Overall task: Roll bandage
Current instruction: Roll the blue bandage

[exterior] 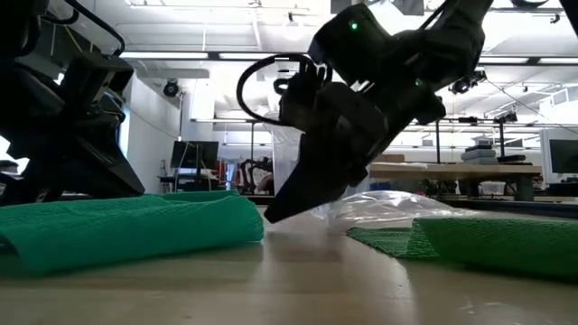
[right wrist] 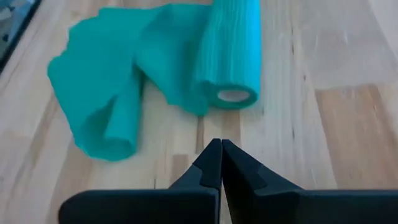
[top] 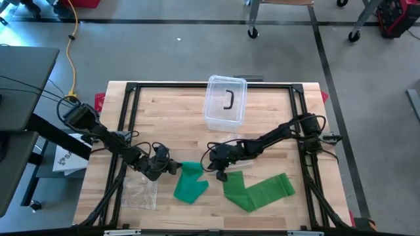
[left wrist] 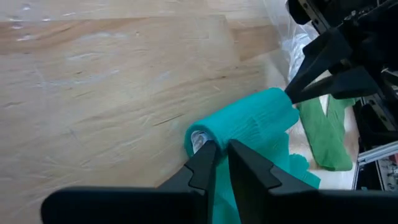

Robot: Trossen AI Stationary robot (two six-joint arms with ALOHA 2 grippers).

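The green bandage is partly rolled. Its roll (top: 190, 169) lies on its side on the wooden table, and the loose strip (top: 259, 190) trails toward the front right. My left gripper (left wrist: 222, 155) is at the roll's left end, shut on it. My right gripper (right wrist: 219, 149) is shut, tips low over the table, pointing at the roll's open right end (right wrist: 233, 94). A strip of bare wood shows between the two. My left gripper pinches the rim of the roll's left end (left wrist: 200, 138) between its two fingers. One finger (left wrist: 205, 160) stands at the hollow opening, the other (left wrist: 245, 165) over the outer wall. It comes slanting down from the table's left, along the roll. The roll lies on the table.
A clear plastic box (top: 226, 101) with a black clip inside stands at the far middle. A crumpled clear bag (top: 141, 190) lies at the front left, beside my left arm. Black frame rails (top: 128, 111) run along the table's left, right and far sides.
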